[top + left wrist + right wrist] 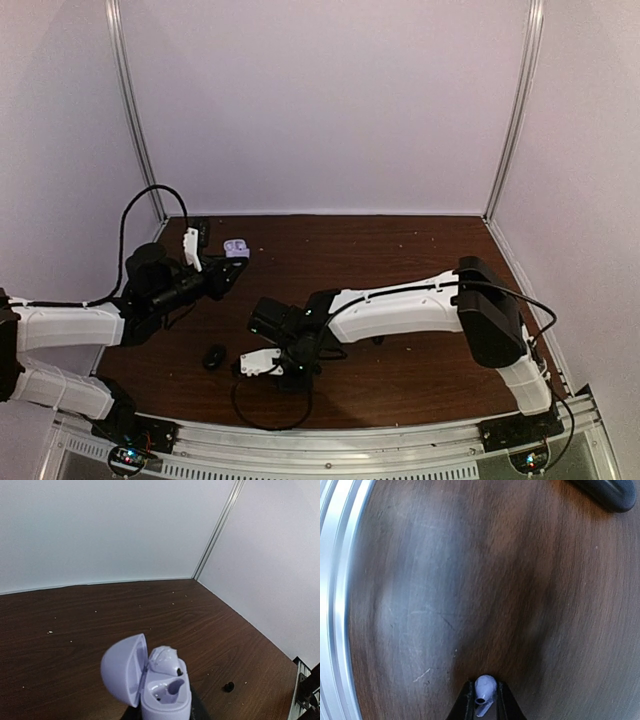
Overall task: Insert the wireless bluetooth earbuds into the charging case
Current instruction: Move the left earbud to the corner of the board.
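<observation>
Overhead view: the left hand (228, 262) is at the far left of the desk (400, 250), pressed together on the lavender charging case (236, 247), whose lid is open. The right hand (243, 367) hangs low at the near centre-left, with a dark rounded object (214, 356) on the desk just to its left. The case lies farther off and slightly left of the right hand, well apart from it, so the right arm looks like the one that has to travel.

Left wrist view: the case stands upright, its lid hinged open to the left. A seated earbud (166, 661) fills the far socket. The empty socket (174, 686) nearer the camera faces up. The hand's fingers are hardly visible below the case.

Right wrist view: the right hand pinches the held earbud (485, 686) at its tips. The bud's rounded end points outward, and its long axis seems to run along the fingers. It likely has to be brought over the empty socket and lined up with it.
</observation>
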`<action>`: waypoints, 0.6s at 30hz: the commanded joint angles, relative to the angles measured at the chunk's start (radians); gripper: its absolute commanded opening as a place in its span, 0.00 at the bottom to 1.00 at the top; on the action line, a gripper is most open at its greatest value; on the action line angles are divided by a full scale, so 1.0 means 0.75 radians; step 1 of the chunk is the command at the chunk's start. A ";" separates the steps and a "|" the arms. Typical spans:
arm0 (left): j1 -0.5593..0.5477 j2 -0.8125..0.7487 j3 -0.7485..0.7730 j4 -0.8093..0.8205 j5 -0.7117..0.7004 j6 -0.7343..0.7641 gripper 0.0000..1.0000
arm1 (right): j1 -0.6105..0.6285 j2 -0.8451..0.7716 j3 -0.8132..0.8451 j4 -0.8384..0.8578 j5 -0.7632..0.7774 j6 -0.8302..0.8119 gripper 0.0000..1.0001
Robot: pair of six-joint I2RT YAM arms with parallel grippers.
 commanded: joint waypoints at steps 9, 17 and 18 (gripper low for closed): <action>0.009 0.031 0.009 0.083 0.015 0.009 0.00 | -0.092 -0.274 -0.495 -0.036 0.097 0.201 0.07; 0.009 0.061 0.021 0.092 0.027 0.017 0.00 | -0.251 -0.396 -0.718 -0.084 0.176 0.309 0.07; 0.009 0.064 0.023 0.095 0.031 0.019 0.00 | -0.256 -0.396 -0.711 -0.107 0.183 0.314 0.07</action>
